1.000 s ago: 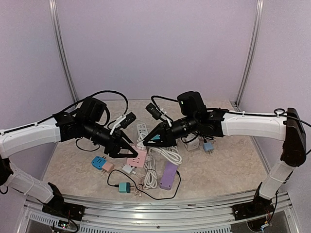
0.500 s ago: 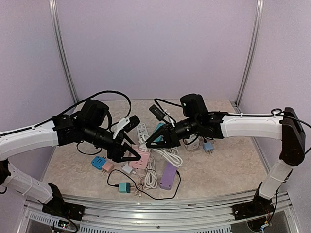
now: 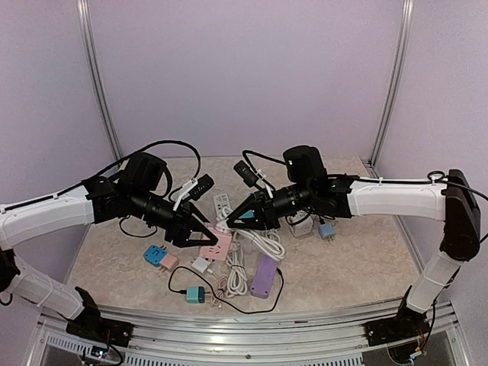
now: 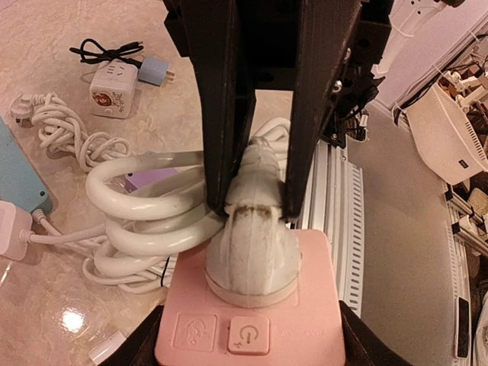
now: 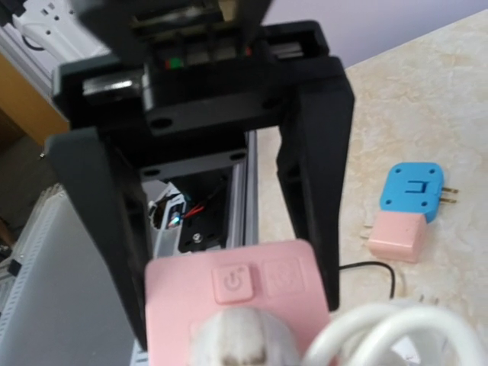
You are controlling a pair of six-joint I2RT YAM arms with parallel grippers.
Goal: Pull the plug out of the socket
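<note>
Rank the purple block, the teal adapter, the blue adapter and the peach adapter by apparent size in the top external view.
1. purple block, clearly the largest
2. teal adapter and blue adapter: they look about alike, so not ranked against each other
3. peach adapter, the smallest

White arms [image 3: 46, 213] [image 3: 396, 194]; black, seemingly plastic tools [image 3: 212, 235] [image 3: 232, 219]

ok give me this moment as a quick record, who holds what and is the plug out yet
left gripper: clamped across the pink socket
right gripper: pinching the white plug
plug state: seated in the socket, not yet out
white cable: coiled beside the socket
nearby: blue adapter and pink adapter, loose, untouched
</note>
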